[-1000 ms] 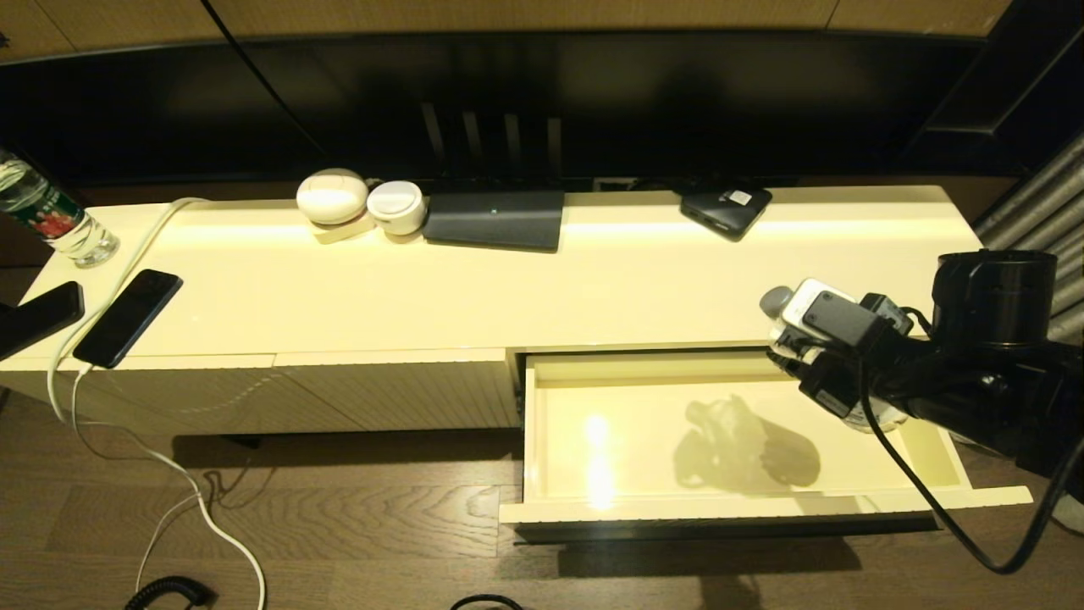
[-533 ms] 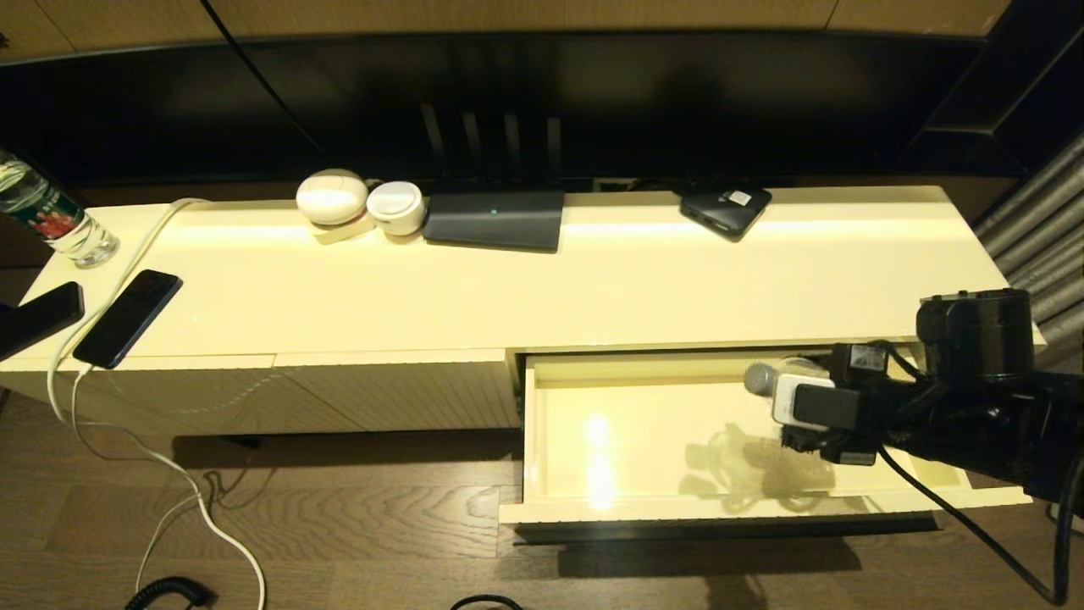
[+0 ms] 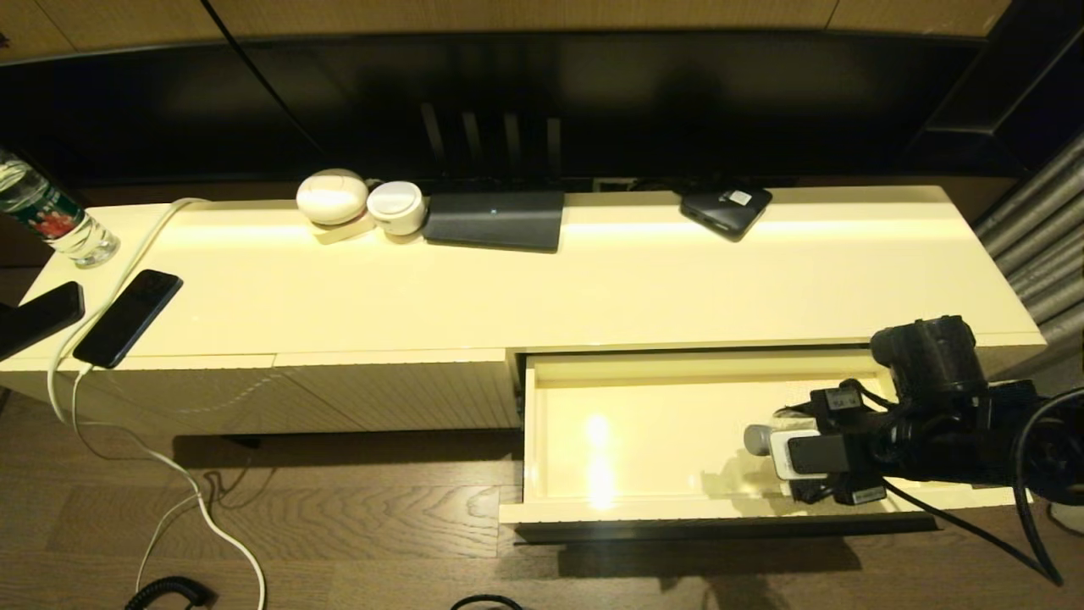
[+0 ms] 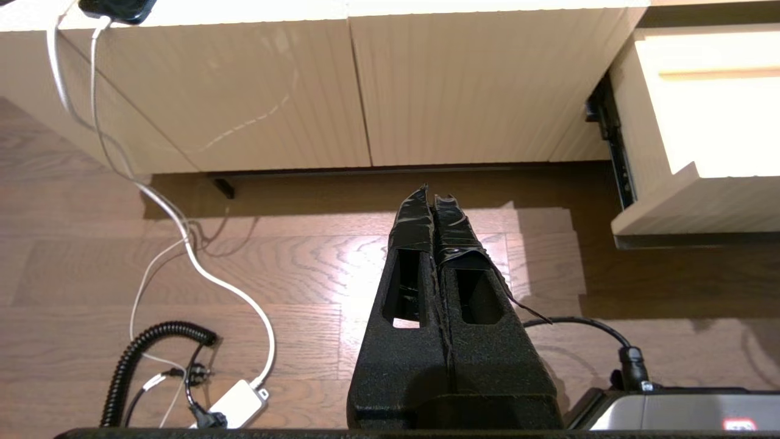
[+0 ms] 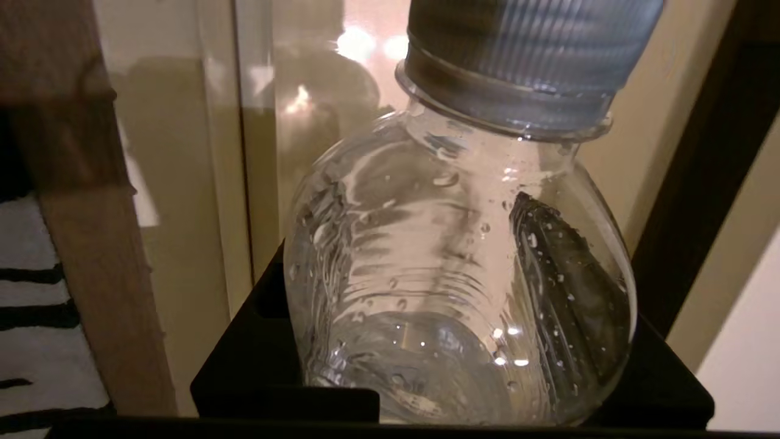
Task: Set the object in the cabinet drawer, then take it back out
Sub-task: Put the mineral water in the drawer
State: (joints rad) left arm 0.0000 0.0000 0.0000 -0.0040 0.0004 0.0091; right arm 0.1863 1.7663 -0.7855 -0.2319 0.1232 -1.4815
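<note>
The small clear bottle [image 5: 457,274] with its grey cap [image 3: 756,439] is held in my right gripper [image 3: 777,464], which is shut on its body [image 5: 457,347]. It hangs low inside the open cabinet drawer [image 3: 635,415], near the front right part. Whether the bottle touches the glossy cream drawer floor I cannot tell. The wrist camera hides most of the bottle in the head view. My left gripper [image 4: 431,198] is shut and empty, parked over the wooden floor in front of the ribbed panels, left of the drawer [image 4: 701,122].
On the cabinet top stand a labelled bottle [image 3: 51,216], two dark phones [image 3: 127,318] with a white cable, two white round items [image 3: 332,195], a dark flat box [image 3: 495,219] and a black device [image 3: 727,207]. Cables lie on the floor [image 4: 183,360].
My right gripper has come down from above the cabinet's top edge into the drawer, carrying the bottle towards the drawer's front. The left arm has stayed still.
</note>
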